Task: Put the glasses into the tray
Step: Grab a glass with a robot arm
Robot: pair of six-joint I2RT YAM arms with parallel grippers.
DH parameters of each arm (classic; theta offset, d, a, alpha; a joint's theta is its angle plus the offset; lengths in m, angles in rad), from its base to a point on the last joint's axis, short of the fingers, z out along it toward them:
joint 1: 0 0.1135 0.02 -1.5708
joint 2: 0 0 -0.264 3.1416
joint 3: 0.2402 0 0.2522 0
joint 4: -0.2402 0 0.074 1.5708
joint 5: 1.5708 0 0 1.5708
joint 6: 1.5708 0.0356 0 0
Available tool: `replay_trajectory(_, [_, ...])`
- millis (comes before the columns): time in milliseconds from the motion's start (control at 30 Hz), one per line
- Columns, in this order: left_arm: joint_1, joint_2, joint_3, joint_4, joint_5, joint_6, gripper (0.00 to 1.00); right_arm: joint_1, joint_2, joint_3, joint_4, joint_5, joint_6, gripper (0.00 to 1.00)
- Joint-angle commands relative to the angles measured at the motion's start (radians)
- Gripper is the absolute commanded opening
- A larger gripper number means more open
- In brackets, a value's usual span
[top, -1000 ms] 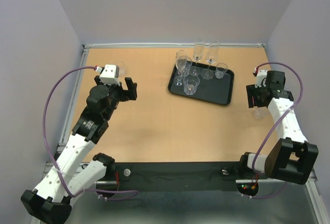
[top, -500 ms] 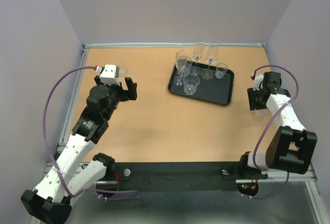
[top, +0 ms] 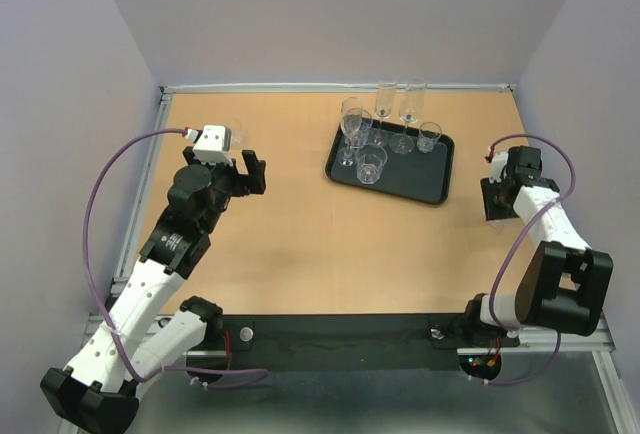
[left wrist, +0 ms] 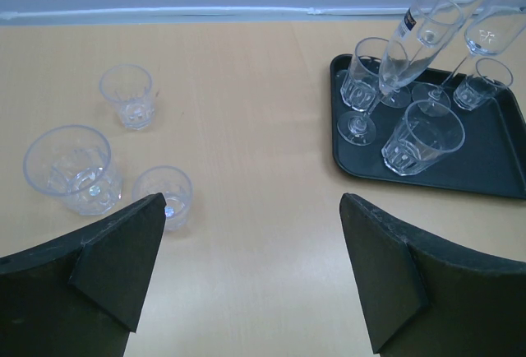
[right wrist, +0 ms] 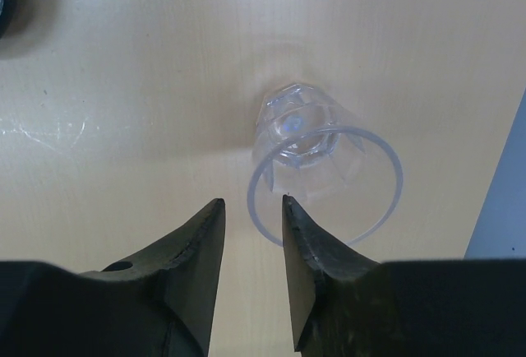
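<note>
The black tray (top: 432, 183) lies at the back right of the table and holds several clear glasses, tumblers and stemmed ones (top: 371, 165). Right of it my right gripper (top: 497, 200) points down over a lone clear tumbler (right wrist: 325, 168). Its jaws (right wrist: 251, 201) straddle the tumbler's left rim wall, one finger inside and one outside. They stand narrow, with a gap still showing. My left gripper (left wrist: 251, 201) hangs wide open over bare table. Three tumblers (left wrist: 129, 95), (left wrist: 70, 168), (left wrist: 163, 195) stand ahead of it to its left.
The tray (left wrist: 493, 164) is ahead and to the right of the left gripper. The table's right edge and the side wall (right wrist: 501, 201) run close beside the lone tumbler. A raised rail (top: 340, 87) borders the far edge.
The right arm has pulled in and brought its gripper down over the lone tumbler, and its jaws have narrowed. The left arm has not moved.
</note>
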Motion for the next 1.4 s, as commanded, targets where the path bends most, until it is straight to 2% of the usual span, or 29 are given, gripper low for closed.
replay_trajectory(0, [0.002,-0.018,-0.008,0.039,0.002,0.016,0.99,-0.01,0.005,-0.01,0.046,0.019,0.004,0.38])
replay_trajectory(500, [0.004,-0.013,-0.008,0.039,-0.002,0.016,0.99,-0.01,0.003,0.006,0.055,-0.044,-0.08,0.01])
replay_trajectory(833, [0.004,-0.016,-0.008,0.039,-0.007,0.016,0.99,-0.01,-0.108,0.061,0.055,-0.225,-0.154,0.01])
replay_trajectory(1000, [0.004,-0.007,-0.007,0.037,-0.009,0.016,0.99,-0.008,-0.138,0.078,0.055,-0.395,-0.186,0.0])
replay_trajectory(1367, [0.008,0.002,-0.008,0.038,-0.018,0.016,0.99,-0.005,-0.078,0.157,0.046,-0.603,-0.22,0.0])
